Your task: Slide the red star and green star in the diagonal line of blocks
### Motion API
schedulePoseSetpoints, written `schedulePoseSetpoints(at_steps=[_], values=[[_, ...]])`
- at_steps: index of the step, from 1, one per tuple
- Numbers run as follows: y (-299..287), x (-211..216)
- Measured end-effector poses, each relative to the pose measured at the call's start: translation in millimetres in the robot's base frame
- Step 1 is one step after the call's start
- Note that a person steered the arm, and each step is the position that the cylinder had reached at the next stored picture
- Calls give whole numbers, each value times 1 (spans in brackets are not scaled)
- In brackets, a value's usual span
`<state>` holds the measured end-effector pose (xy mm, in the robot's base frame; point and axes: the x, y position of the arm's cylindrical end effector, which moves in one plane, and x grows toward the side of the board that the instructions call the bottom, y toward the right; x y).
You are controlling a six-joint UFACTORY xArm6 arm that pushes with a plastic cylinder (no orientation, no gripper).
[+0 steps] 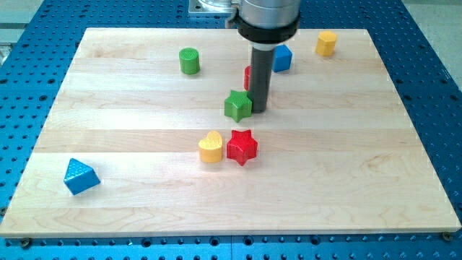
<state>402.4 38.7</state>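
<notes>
The rod's tip (258, 110), with no hand to open or close, touches the green star (237, 105) on its right; the red star (242, 146) lies just below on the counter (346, 180).

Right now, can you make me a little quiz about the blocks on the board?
1. True or false: my tip is right beside the green star.
2. Which block touches the red star? A) yellow heart B) blue triangle C) green cylinder
3. Fill in: the block nearest the view's top right corner is coloured ____.

Key: 1 true; 2 A; 3 yellow.
</notes>
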Motion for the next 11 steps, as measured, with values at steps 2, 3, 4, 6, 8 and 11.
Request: schedulePoseSetpoints(at_steps=[2,3,4,6,8,11], values=[[9,11],[-32,42],[-63,57],[-47,53],[87,84],[20,119]])
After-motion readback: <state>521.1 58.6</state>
